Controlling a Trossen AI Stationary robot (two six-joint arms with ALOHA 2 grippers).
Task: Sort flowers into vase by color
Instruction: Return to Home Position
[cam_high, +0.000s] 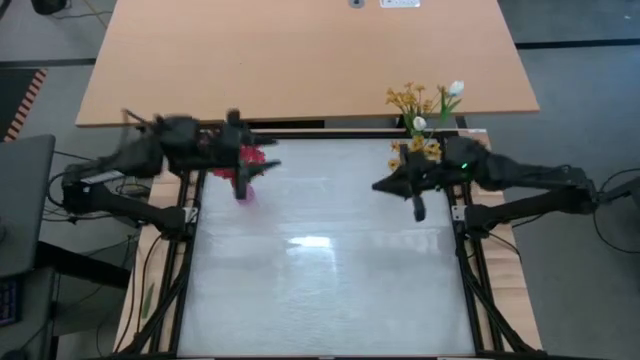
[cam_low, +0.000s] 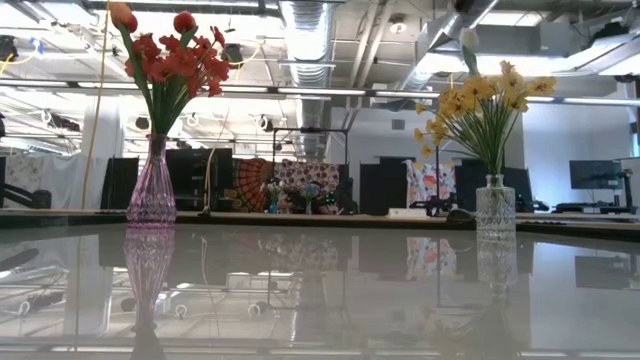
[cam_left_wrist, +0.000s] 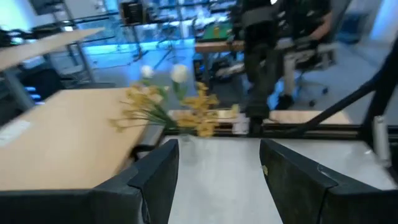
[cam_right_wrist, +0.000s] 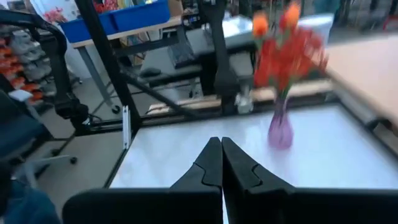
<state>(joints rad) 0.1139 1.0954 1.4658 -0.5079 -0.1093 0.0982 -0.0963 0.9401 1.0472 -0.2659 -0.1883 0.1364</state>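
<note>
A purple glass vase (cam_low: 152, 195) stands at the table's far left and holds red and orange flowers (cam_low: 175, 55); the right wrist view shows the vase (cam_right_wrist: 280, 132) too. A clear vase (cam_low: 493, 208) at the far right holds yellow flowers with white buds (cam_low: 485, 100), and the bunch (cam_left_wrist: 168, 109) also shows in the left wrist view. My left gripper (cam_left_wrist: 217, 149) is open and empty, high beside the red flowers (cam_high: 250, 156). My right gripper (cam_right_wrist: 221, 142) is shut and empty, near the yellow bunch (cam_high: 420, 110), pointing toward the table's left.
The glossy white table top (cam_high: 320, 270) lies bare between the two vases. A wooden desk (cam_high: 300, 50) stands beyond the far edge. Black frame rails (cam_high: 180, 260) run along both sides. Office furniture and chairs fill the room behind.
</note>
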